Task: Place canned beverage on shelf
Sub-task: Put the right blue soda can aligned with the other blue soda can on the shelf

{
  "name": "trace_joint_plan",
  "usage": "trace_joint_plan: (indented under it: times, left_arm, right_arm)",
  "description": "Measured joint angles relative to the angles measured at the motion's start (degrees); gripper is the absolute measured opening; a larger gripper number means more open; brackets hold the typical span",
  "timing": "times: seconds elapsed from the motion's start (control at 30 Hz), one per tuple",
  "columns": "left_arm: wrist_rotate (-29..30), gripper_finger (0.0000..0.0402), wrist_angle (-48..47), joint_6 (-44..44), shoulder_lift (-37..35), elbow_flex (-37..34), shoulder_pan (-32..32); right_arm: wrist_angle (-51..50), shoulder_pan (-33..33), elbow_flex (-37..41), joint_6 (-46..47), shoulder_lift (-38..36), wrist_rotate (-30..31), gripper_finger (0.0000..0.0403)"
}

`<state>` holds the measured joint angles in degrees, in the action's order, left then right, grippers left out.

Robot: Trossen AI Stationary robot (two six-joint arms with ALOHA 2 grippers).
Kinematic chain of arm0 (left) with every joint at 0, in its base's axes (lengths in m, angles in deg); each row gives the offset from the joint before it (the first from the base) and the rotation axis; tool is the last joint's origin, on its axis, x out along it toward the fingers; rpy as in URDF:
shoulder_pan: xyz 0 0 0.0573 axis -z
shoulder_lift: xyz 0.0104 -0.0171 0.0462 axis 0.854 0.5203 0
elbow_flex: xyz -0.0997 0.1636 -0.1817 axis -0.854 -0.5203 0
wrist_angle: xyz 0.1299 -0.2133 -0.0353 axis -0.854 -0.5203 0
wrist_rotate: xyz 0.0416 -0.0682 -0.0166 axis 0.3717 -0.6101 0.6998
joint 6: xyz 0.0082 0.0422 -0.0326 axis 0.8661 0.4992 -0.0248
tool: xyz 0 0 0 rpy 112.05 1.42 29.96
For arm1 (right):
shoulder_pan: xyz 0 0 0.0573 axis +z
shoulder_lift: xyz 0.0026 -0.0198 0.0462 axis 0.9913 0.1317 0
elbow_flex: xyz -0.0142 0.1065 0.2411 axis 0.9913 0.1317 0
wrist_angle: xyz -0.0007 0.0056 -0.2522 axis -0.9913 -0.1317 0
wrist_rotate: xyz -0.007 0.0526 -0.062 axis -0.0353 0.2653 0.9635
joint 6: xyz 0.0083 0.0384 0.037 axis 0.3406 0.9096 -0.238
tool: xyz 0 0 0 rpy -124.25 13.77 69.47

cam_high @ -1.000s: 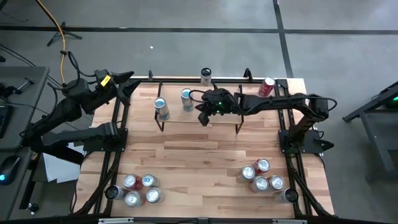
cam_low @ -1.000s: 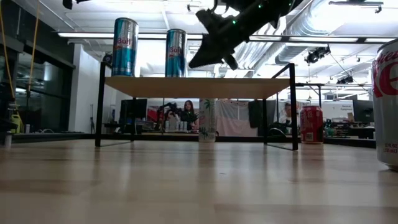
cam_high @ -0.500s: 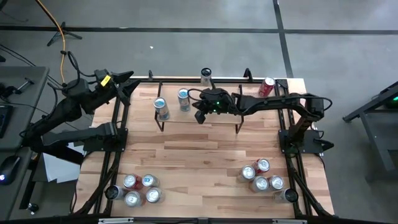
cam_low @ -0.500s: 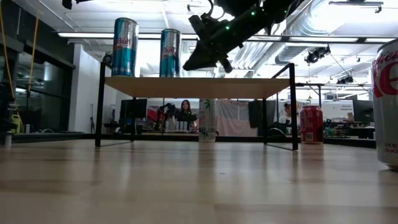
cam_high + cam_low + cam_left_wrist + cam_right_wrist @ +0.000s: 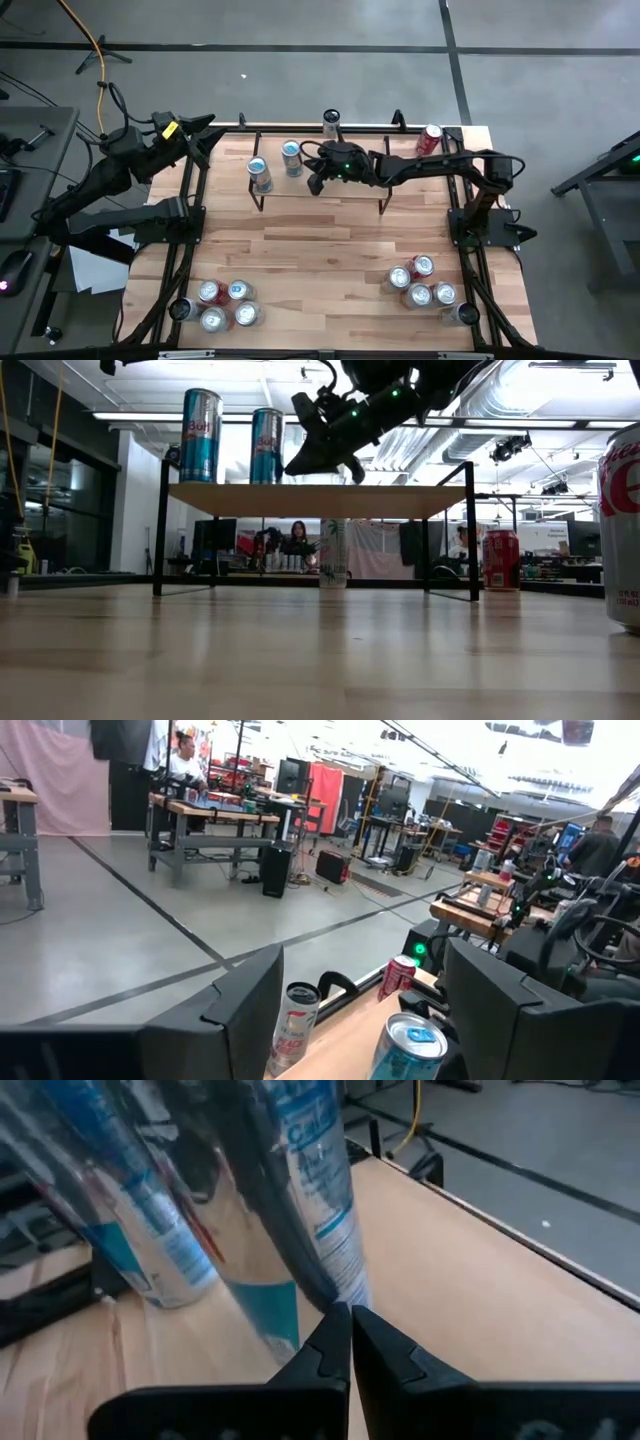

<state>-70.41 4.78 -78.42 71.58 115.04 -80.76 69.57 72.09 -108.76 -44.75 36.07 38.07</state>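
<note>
Can on shelf, prob. touching shut R gripper.

Red can right of the shelf: not cut by frame edge. Lettering on the two shelf cans is smeared, partly unreadable in the right wrist view.

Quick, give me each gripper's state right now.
Left gripper: fingers open, holding nothing, parked at the table's left rear corner.
Right gripper: fingers shut, empty, tips against the second blue can on the shelf.
</note>
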Motion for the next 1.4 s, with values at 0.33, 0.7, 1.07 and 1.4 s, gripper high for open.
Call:
trace_joint_plan:
  times: [0.33,0.7,1.07,1.4]
  left_arm:
    - [0.0,0.0213,0.0,0.01,0.0,0.02,0.0]
    - [-0.02,0.0213,0.03,0.0,0.0,0.04,0.02]
    - [-0.02,0.0213,0.02,0.04,0.0,0.04,0.02]
    - [-0.02,0.0213,0.02,0.02,0.0,0.04,0.0]
  right_arm:
    - [5.86,0.71,0.0,3.88,1.89,-0.54,0.0]
    - [0.29,0.69,-9.46,1.22,5.54,-0.96,0.0]
    - [-2.31,-0.2,-13.16,0.79,8.29,-1.65,0.0]
    - [0.02,-2.16,-13.16,4.86,8.7,-3.41,0.0]
